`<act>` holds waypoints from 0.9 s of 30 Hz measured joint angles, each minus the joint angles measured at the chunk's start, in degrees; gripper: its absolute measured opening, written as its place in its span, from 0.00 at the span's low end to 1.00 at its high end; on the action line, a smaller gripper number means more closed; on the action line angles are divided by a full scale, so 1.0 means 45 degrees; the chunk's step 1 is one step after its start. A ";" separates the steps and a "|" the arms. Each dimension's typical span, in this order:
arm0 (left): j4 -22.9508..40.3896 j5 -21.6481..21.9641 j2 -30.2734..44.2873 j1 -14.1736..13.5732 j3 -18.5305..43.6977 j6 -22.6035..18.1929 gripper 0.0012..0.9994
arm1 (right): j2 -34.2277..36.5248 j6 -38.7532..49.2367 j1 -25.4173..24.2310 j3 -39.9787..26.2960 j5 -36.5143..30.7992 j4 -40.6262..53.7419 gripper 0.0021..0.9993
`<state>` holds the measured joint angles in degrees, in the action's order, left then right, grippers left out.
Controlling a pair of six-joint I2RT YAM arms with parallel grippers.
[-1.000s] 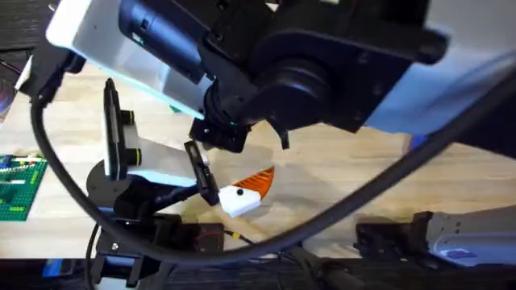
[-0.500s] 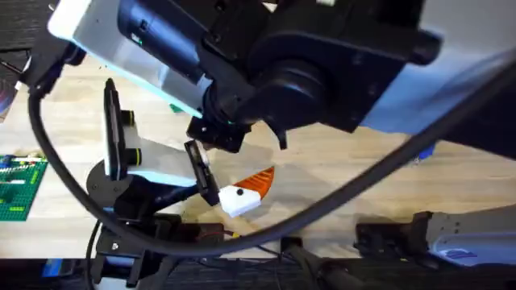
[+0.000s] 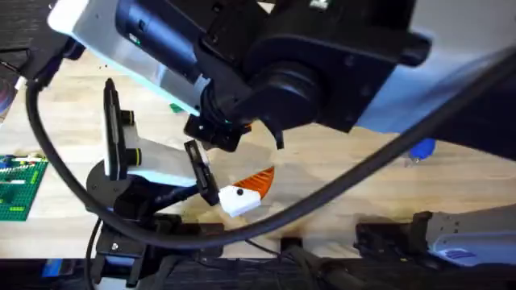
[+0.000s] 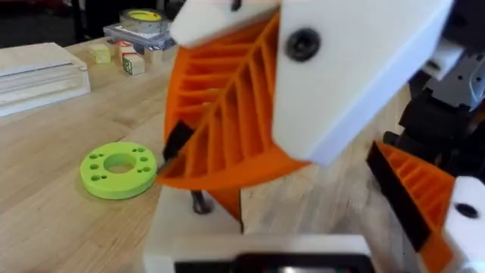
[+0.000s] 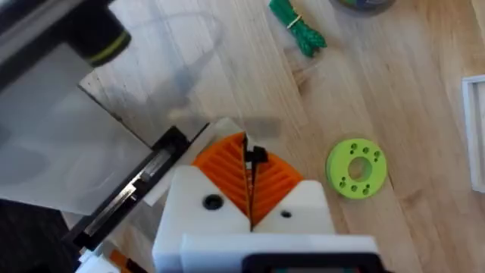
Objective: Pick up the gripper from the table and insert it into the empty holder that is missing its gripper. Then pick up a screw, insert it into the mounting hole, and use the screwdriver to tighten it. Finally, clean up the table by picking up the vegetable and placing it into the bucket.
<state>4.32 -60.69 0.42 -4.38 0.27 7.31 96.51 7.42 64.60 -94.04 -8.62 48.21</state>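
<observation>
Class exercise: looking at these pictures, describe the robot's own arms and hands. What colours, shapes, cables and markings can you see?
The arms are black jointed links with white housings. A thick black cable loops across the overhead view. Each hand has cream-white wedge mounts with a dark screw hole, carrying orange ribbed pads. The left hand shows the same white-and-orange build. A yellow-green band rings one link.

My view of the light wooden bench [image 5: 394, 98]: a lime-green round disc [image 5: 356, 167] lies flat on it, the dark green vegetable [image 5: 296, 22] rests well apart, and a blue screwdriver [image 3: 421, 149] lies elsewhere on the wood.
</observation>
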 joint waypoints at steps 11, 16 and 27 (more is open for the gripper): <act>0.0228 -0.0041 -0.0005 0.0005 0.0000 0.0007 0.99 | 0.0000 -0.0185 0.0000 0.0000 -0.0037 0.0276 0.00; 0.0330 -0.0233 -0.0005 0.0000 0.0010 0.0000 0.99 | 0.0000 -0.0432 0.0000 0.0000 -0.0034 0.0330 0.00; 0.0329 -0.0272 -0.0005 0.0005 0.0010 -0.0103 0.99 | 0.0000 -0.0772 0.0000 0.0000 -0.0239 0.0232 0.00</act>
<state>5.80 -61.91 0.40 -4.36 0.32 6.85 96.51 3.95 64.60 -94.04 -9.70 49.25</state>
